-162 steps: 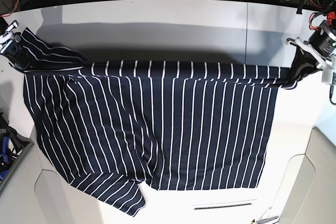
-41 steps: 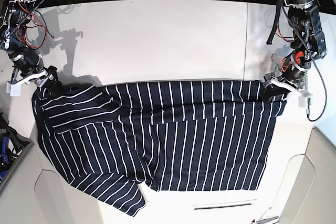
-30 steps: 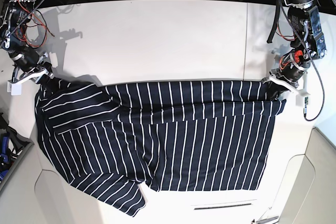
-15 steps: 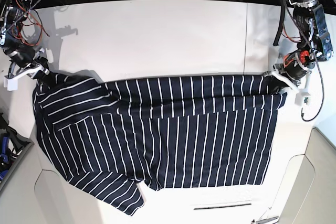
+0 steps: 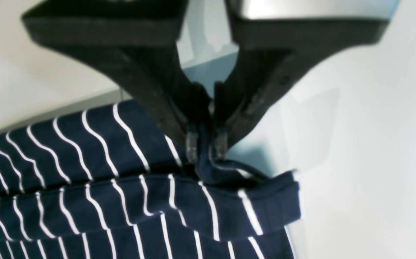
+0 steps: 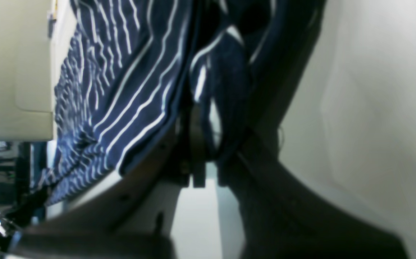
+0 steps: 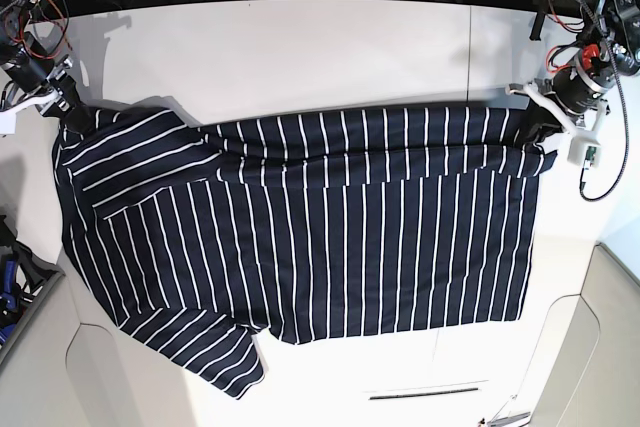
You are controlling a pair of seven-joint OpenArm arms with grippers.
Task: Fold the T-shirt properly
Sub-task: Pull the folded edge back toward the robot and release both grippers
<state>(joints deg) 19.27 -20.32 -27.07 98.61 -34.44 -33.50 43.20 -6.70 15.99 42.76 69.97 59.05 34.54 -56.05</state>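
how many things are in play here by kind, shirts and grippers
shirt: 1
grippers: 2, the left gripper and the right gripper, each shut on a corner of the shirt
table: 1
total: 4
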